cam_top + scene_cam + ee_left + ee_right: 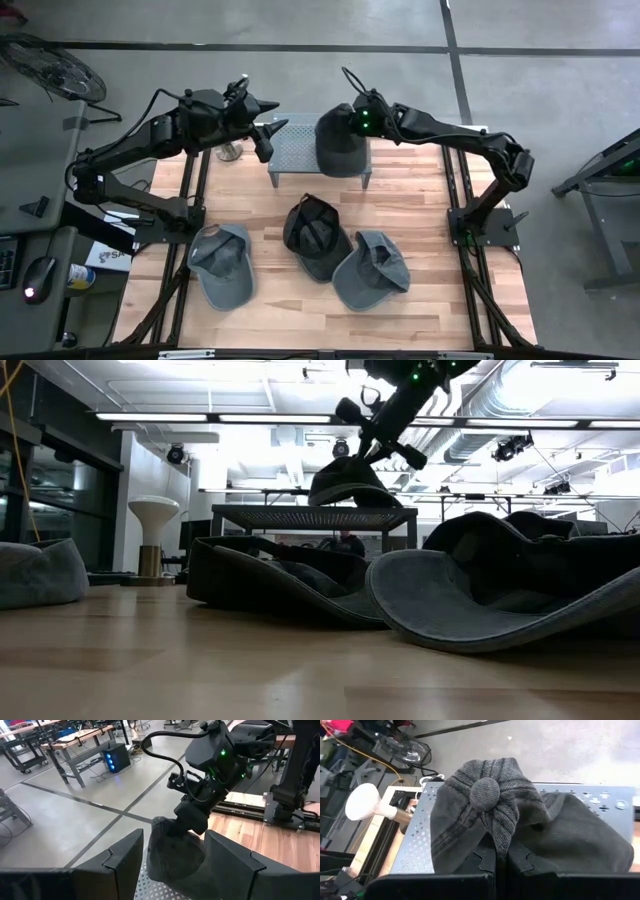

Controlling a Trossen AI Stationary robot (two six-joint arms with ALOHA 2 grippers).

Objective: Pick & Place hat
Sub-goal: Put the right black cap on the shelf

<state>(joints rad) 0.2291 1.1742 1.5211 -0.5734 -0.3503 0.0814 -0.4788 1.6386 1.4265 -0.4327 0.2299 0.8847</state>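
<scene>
Right end effector (pixel 345 128) is reached out over the perforated stand (pixel 290 150), clenched on the dark cap (pixel 520 820), whose fabric is pinched under it atop the stand. Left end effector (pixel 268 135) is held released just beside, fingers spread.

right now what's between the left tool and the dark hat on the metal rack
Nothing: in the high view only bare perforated rack top lies between the open left tool and the dark hat, which the right tool pinches shut.
</scene>
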